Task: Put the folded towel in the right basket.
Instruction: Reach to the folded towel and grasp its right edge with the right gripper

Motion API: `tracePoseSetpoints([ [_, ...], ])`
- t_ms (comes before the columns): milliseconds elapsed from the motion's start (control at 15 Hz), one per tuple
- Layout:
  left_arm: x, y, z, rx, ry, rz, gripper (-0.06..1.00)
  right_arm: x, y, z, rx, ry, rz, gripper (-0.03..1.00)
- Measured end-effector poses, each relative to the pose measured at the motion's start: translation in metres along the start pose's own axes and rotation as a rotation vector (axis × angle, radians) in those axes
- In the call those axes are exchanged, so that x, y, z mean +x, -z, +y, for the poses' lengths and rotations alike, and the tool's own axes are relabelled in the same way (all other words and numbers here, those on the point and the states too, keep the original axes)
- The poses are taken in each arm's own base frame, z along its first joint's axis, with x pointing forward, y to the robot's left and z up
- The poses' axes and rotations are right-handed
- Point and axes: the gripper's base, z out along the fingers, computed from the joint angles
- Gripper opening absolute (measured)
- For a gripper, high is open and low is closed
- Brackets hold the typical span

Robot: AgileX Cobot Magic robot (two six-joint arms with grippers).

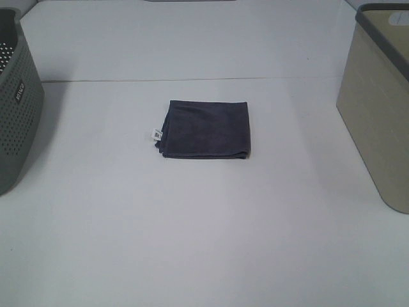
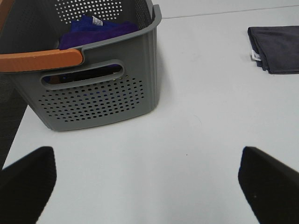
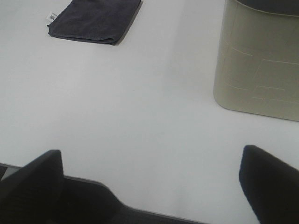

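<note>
A dark grey folded towel with a small white tag lies flat in the middle of the white table. It also shows in the left wrist view and the right wrist view. The beige right basket stands at the table's right edge and shows in the right wrist view. Neither gripper shows in the high view. My left gripper is open and empty, near the left basket, far from the towel. My right gripper is open and empty, short of the towel and beside the beige basket.
A grey perforated left basket with an orange handle stands at the left edge; purple-blue cloth lies inside it. The white table spreads around the towel.
</note>
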Motion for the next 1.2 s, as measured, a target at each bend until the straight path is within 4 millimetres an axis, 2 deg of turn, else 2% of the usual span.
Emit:
tracePoseSetpoints([
  [1200,0.0,0.0,0.0,0.0,0.0,0.0,0.99,0.0,0.0,-0.0001,0.001,0.0,0.0,0.98],
])
